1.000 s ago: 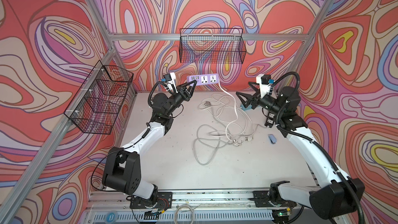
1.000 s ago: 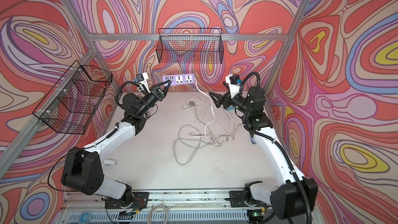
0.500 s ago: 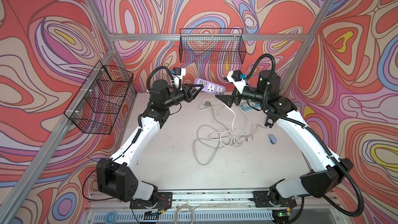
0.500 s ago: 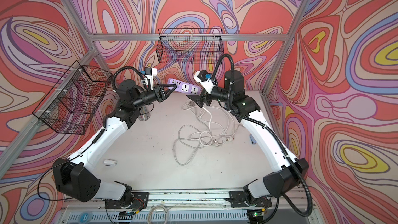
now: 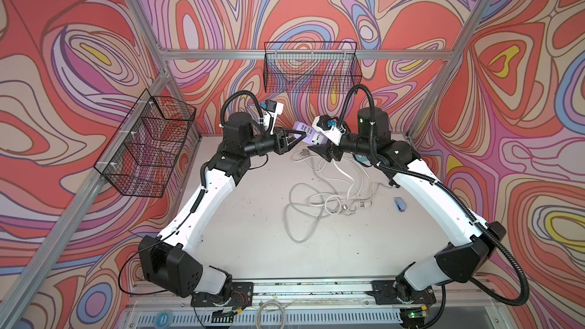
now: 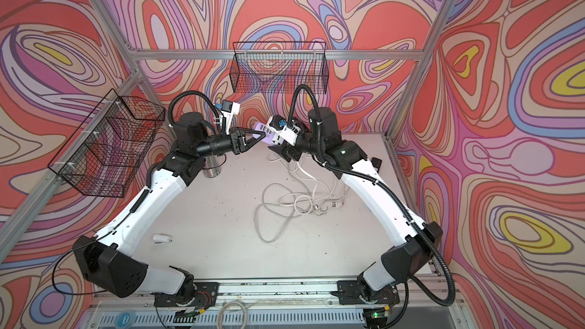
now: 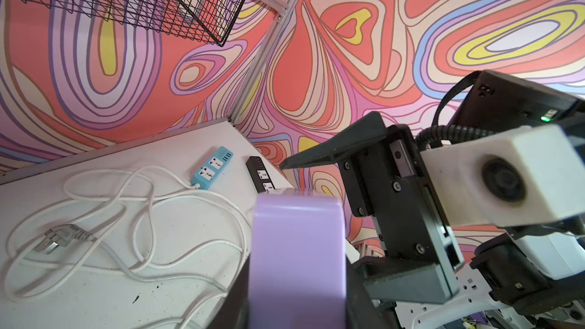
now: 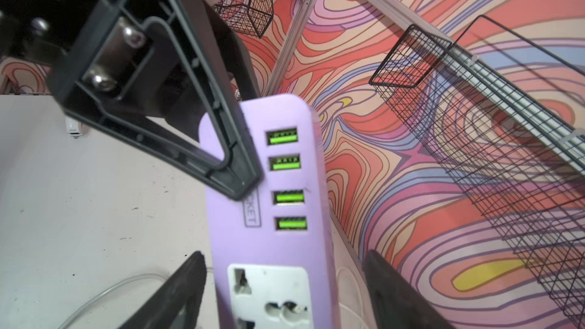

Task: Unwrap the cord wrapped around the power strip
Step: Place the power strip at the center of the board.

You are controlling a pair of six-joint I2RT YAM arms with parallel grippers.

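The purple power strip [image 5: 308, 132] [image 6: 269, 131] hangs in the air above the back of the table. My left gripper [image 5: 302, 136] [image 7: 296, 295] is shut on its end with the green USB ports [image 8: 286, 197]. My right gripper [image 5: 319, 142] [image 8: 285, 292] is open and straddles the socket end, with a gap on each side of the body. The white cord [image 5: 319, 197] [image 6: 285, 204] lies in loose loops on the table below, its plug [image 7: 60, 238] flat on the surface. No turn of cord shows around the strip's visible part.
A blue power strip [image 7: 212, 167] and a black one [image 7: 261, 175] lie at the table's back right corner. Wire baskets hang on the back wall [image 5: 311, 68] and the left wall [image 5: 148, 147]. A metal cup [image 6: 212, 166] stands under the left arm.
Both arms came together. The left carried the purple strip toward the middle. The right gripper moved in around its socket end and its jaws narrowed somewhat.
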